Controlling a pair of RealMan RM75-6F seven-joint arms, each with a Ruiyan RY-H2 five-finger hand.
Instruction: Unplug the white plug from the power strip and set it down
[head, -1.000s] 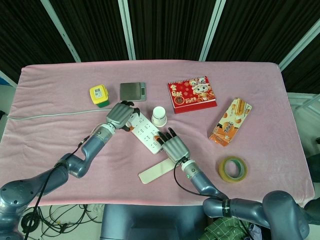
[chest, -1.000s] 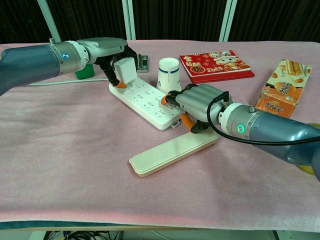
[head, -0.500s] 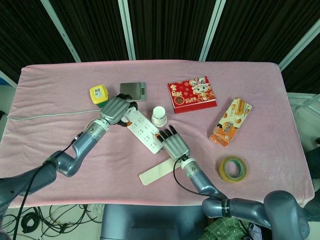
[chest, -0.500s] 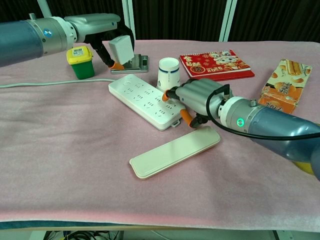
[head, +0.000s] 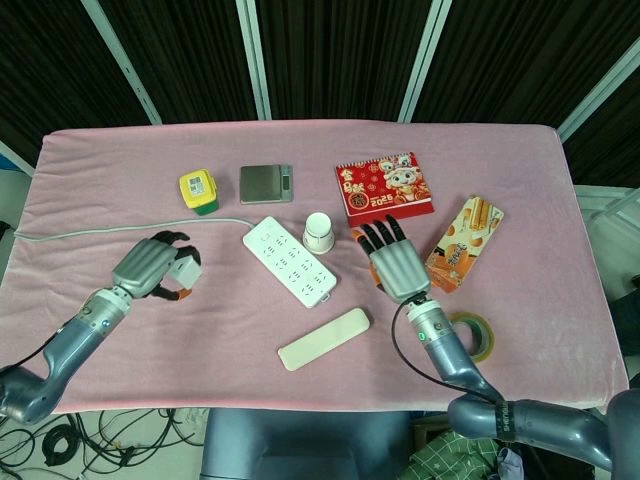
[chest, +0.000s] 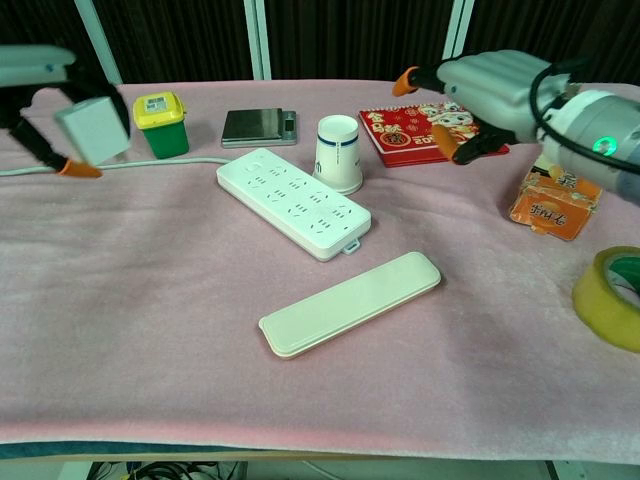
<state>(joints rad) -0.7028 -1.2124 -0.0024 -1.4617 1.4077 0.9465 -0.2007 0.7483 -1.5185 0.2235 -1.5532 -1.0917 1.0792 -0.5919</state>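
Your left hand (head: 152, 268) has its fingers curled around the white plug (chest: 92, 130), holding it in the air above the pink tabletop (head: 520, 180), well to the left of the power strip (head: 289, 261). The plug is out of the strip, and none of the strip's sockets is occupied. Your right hand (head: 396, 263) hangs to the right of the strip with its fingers (head: 378, 236) spread and nothing in them, lifted off the cloth and near the snack box (head: 460, 243). Just behind the strip's right-hand end stands a paper cup (head: 318, 231); a flat white case (head: 323, 338) lies in front of the strip. The strip's grey cord (head: 100, 231) runs off to the left.
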